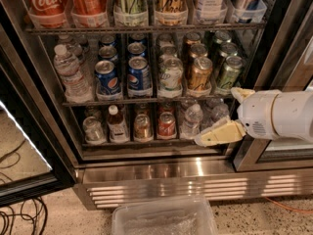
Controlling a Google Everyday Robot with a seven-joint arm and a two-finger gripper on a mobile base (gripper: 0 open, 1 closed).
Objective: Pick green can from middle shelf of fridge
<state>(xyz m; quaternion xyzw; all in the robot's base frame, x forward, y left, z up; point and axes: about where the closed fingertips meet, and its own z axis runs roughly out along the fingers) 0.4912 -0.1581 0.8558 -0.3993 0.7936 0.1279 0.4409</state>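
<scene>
At the right end of the middle shelf (146, 101) of the fridge (161, 173), the green can (229, 72) stands first in its row, beside a gold can (199, 74). I hold the gripper (218, 115) just below it, outside the shelf, its fingers apart and empty, so that it is ready to rise and close around the can.

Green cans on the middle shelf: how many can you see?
3, rightmost column: front can, middle can, rear can. More may hide behind. End effector hangs below-right of the front can.
</scene>
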